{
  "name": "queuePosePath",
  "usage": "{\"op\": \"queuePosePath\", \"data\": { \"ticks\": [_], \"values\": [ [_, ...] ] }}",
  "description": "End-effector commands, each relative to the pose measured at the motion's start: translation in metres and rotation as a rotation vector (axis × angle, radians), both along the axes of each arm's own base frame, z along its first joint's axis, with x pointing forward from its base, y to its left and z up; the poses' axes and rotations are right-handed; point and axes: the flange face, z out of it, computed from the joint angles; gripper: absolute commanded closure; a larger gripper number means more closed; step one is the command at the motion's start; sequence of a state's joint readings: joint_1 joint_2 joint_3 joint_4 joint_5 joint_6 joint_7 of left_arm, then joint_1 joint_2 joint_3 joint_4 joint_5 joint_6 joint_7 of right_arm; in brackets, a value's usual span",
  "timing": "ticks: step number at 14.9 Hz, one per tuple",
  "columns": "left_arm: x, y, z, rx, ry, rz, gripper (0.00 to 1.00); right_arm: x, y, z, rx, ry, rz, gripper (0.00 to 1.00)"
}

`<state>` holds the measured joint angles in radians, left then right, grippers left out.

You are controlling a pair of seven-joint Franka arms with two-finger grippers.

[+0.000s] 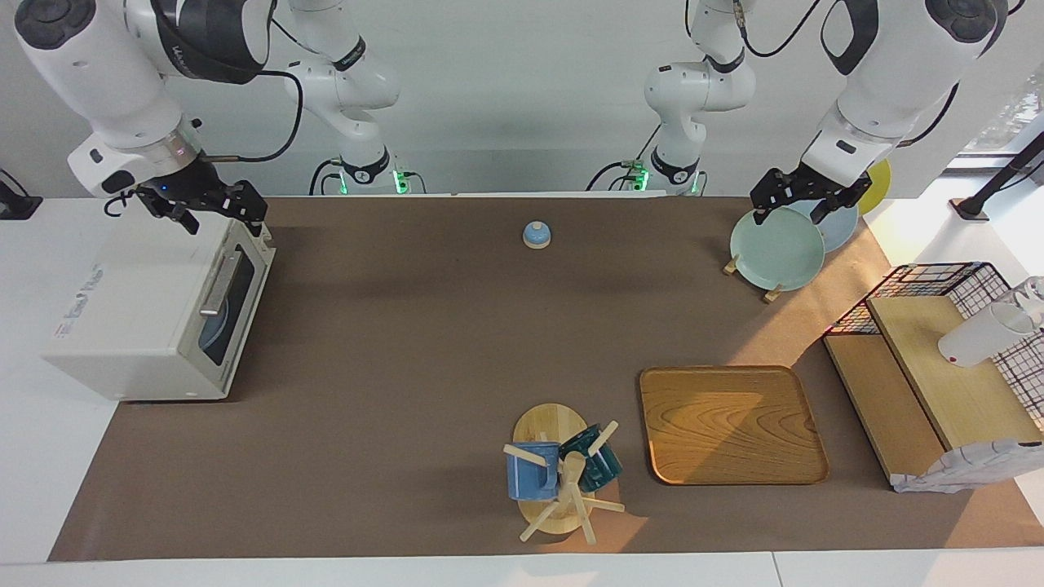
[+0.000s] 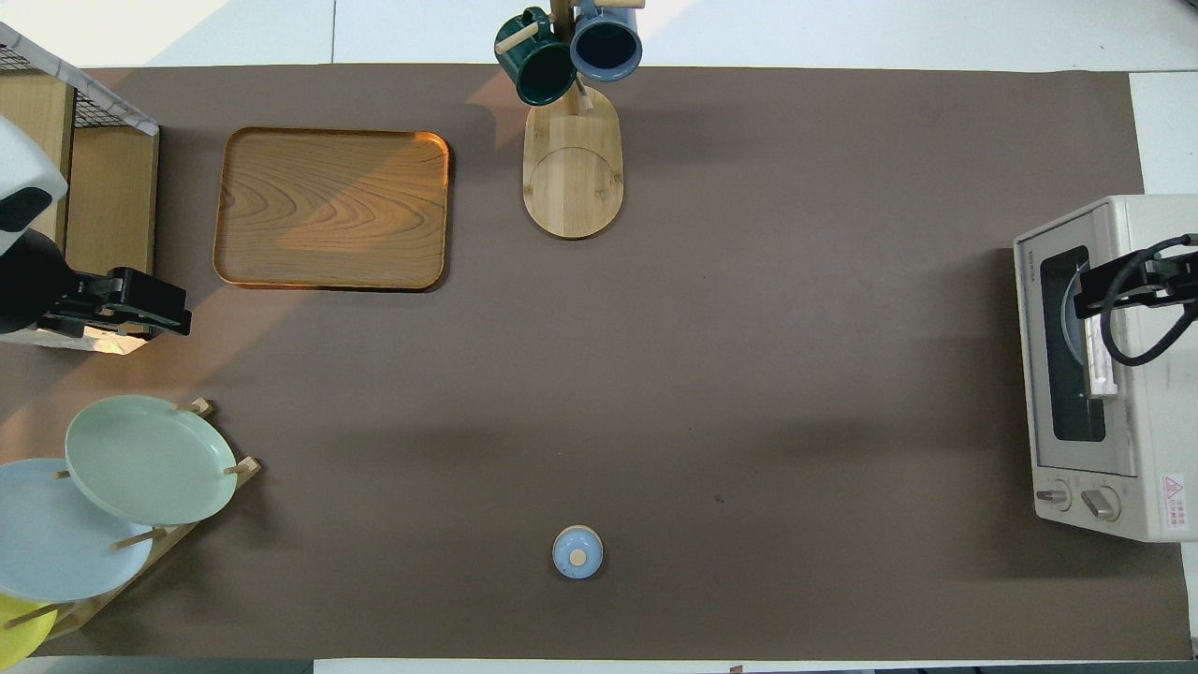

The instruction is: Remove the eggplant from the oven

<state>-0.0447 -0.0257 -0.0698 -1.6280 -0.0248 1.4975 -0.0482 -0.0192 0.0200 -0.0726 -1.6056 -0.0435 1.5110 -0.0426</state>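
Facing view shows the boxy white toaster oven [image 1: 155, 314] at the right arm's end of the brown counter, near the edge by the robots. Its dark glass door with the silver bar handle [image 1: 218, 283] is closed. Through the glass a pale blue round shape shows inside. I cannot see the eggplant in either view.

The right gripper [image 1: 224, 210] hangs over the oven's top corner by the door, and its fingers are apart. In the overhead view this gripper [image 2: 1090, 298] covers part of the glass door.

The left gripper [image 1: 795, 198] waits beside the wooden rack of plates, past the rim of the pale green plate [image 1: 776, 248], at the left arm's end near the robots' edge. Its fingers are apart too.

A small blue bell [image 1: 537, 235] sits near the middle of the robots' edge. A flat wooden tray [image 1: 730, 424] and a wooden mug stand with a blue mug [image 1: 532, 471] and a dark green mug [image 1: 595, 461] sit toward the edge away from the robots.
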Motion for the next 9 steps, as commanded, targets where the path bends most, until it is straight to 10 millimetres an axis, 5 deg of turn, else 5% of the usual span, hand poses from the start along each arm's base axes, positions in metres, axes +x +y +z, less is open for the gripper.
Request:
{"op": "queuePosePath", "data": {
  "ticks": [1, 7, 8, 9],
  "values": [
    [-0.0015, 0.0037, 0.0057, 0.020, -0.018, -0.002, 0.00, -0.0031, -0.0007, 0.0049, 0.035, -0.022, 0.019, 0.00],
    [-0.0015, 0.0037, 0.0057, 0.020, -0.018, -0.002, 0.00, -0.0034, 0.0081, 0.0031, 0.026, -0.016, 0.060, 0.00],
    [-0.0015, 0.0037, 0.0057, 0.020, -0.018, -0.002, 0.00, -0.0028, 0.0084, 0.0002, 0.032, -0.017, 0.089, 0.12],
    [-0.0013, 0.0037, 0.0058, 0.020, -0.020, -0.002, 0.00, -0.0028, 0.0083, -0.0019, 0.034, -0.028, 0.122, 0.69]
  ]
}}
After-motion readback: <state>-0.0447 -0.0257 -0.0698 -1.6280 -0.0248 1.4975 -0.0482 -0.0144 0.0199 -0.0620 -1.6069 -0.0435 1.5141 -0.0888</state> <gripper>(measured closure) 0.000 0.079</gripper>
